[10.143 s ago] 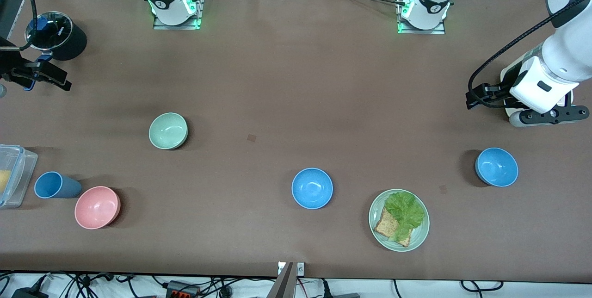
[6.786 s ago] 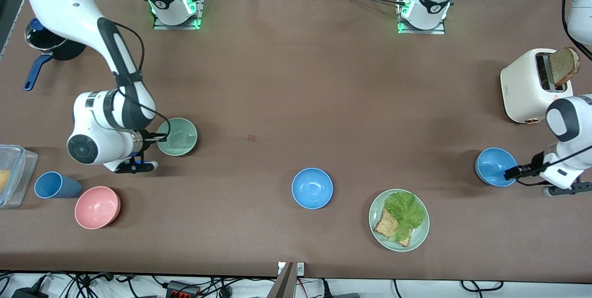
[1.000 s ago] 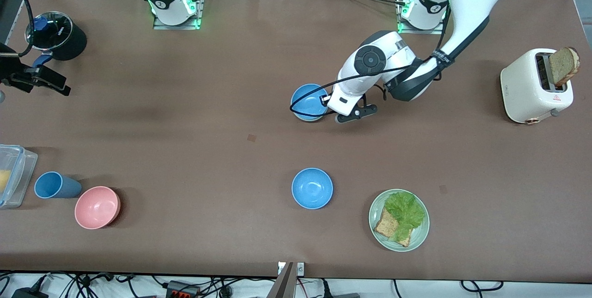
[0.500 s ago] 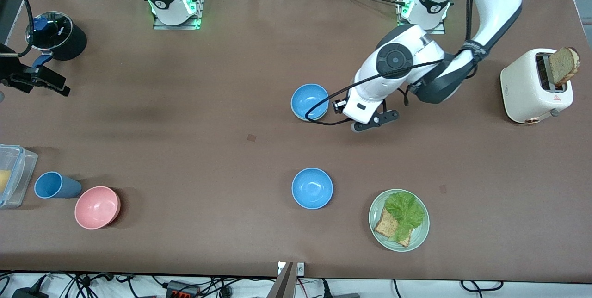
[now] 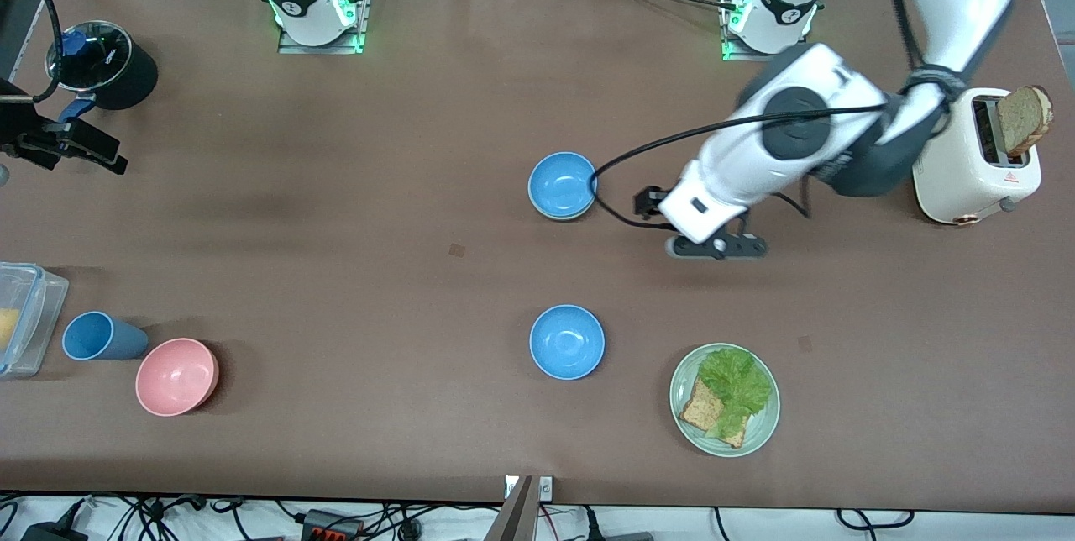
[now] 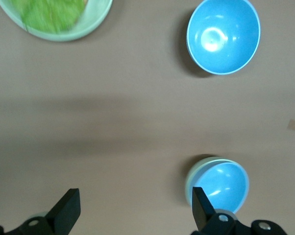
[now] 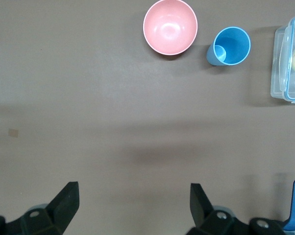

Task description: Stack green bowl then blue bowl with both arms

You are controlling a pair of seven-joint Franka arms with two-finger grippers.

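- The left hand hangs over bare desk in the middle band of the front view; its fingers stand wide apart with nothing between them
- Just beside it, on the side toward the right arm's end, sits the stack; the blue bowl is nested in the green bowl, of which only a thin pale rim shows; the hand does not touch either
- A second blue bowl stands alone lower in the front view, nearer the camera than the stack; near it, toward the left arm's end, is the green plate with lettuce and toast
- A white toaster with a bread slice standing up out of it sits at the left arm's end, partly covered by the left arm
- The right hand waits at the edge of the frame at the right arm's end, fingers spread wide and empty; a black pot is near it, higher in the frame
- Low in the frame at that end: a pink bowl, a blue cup just beside it, and a clear container at the frame's edge
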